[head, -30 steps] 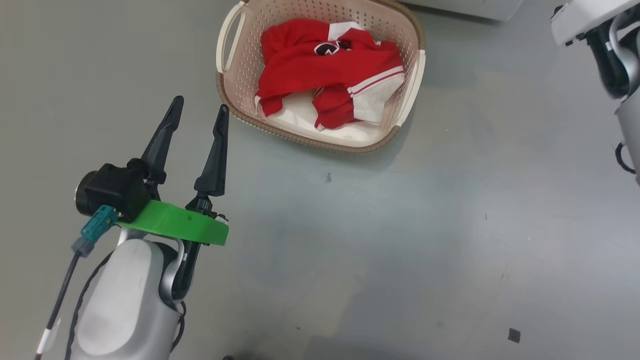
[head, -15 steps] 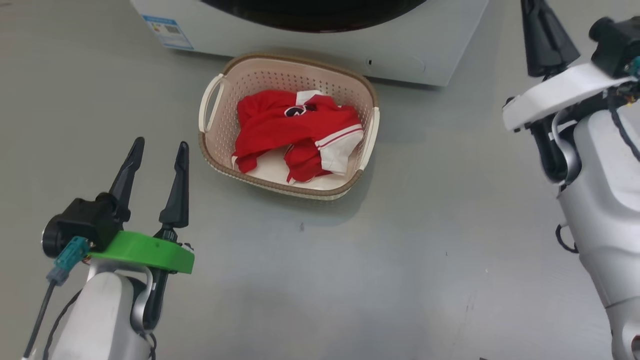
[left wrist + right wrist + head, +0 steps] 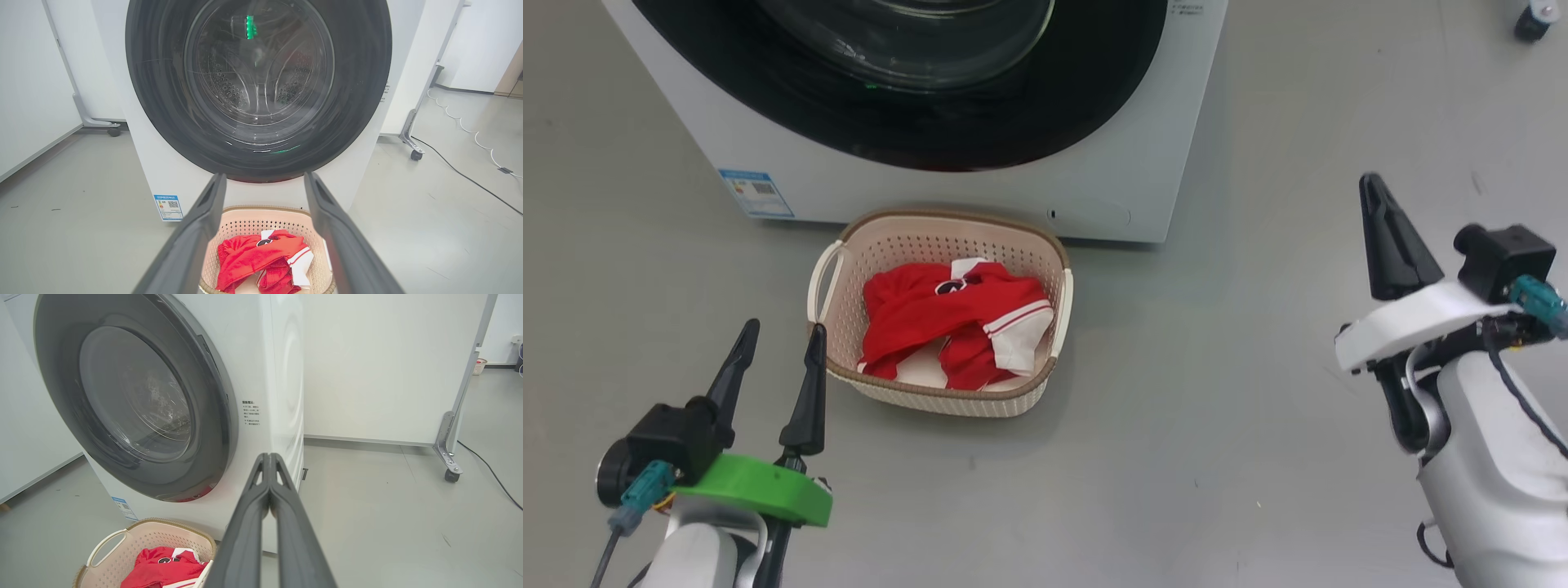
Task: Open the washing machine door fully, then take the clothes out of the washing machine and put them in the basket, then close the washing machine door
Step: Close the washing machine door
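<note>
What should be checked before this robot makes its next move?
1. Clothes lying inside the basket: ok.
2. Washing machine door flush against the washing machine: ok.
3. Nothing red visible through the door glass: ok.
4. Door properly latched: cannot tell.
5. Left fingers apart and empty, beside the basket: ok.
6. Right fingers pressed together, holding nothing: ok.
</note>
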Motion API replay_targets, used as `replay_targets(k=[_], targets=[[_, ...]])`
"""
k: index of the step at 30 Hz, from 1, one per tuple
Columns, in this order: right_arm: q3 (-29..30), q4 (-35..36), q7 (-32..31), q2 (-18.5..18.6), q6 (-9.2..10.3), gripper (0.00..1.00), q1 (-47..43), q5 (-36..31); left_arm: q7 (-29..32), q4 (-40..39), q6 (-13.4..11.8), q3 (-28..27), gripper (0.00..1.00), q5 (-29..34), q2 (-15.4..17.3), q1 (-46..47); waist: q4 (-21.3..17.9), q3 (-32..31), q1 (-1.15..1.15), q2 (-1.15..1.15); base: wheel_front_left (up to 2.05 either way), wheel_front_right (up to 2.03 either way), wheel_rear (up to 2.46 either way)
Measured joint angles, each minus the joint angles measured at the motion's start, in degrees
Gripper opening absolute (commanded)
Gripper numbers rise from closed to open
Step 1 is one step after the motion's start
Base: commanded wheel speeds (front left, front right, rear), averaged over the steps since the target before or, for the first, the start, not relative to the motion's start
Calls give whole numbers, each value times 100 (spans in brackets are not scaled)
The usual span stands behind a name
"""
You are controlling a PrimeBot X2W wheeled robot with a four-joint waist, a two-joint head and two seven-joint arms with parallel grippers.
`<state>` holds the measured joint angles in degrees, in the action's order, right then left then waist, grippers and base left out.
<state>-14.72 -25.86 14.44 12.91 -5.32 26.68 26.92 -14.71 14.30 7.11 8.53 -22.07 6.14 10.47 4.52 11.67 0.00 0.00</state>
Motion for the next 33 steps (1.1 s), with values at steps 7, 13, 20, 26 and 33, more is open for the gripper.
replay_targets(k=[7, 13, 20, 26, 33], targets=[[215, 233, 0, -158, 100, 0, -840, 0, 0, 38, 0, -73, 100, -1, -8, -493, -190, -584, 0, 0, 0, 0, 0], [401, 580, 0, -182, 198, 0, -1416, -35, 0, -22, 1, -137, 100, -3, -45, -736, -321, -983, 0, 0, 0, 0, 0], [639, 980, 0, -291, 255, 100, -1967, -136, 0, -141, 1, -202, 100, -2, -122, -819, -426, -1194, 0, 0, 0, 0, 0], [693, 1270, 0, -330, 304, 100, -2208, -270, 0, -172, 1, -290, 100, 27, -148, -917, -458, -1217, 0, 0, 0, 0, 0], [778, 1547, 0, -391, 346, 100, -2429, -393, 0, -227, 0, -339, 100, 49, -201, -954, -466, -1192, 0, 0, 0, 0, 0]])
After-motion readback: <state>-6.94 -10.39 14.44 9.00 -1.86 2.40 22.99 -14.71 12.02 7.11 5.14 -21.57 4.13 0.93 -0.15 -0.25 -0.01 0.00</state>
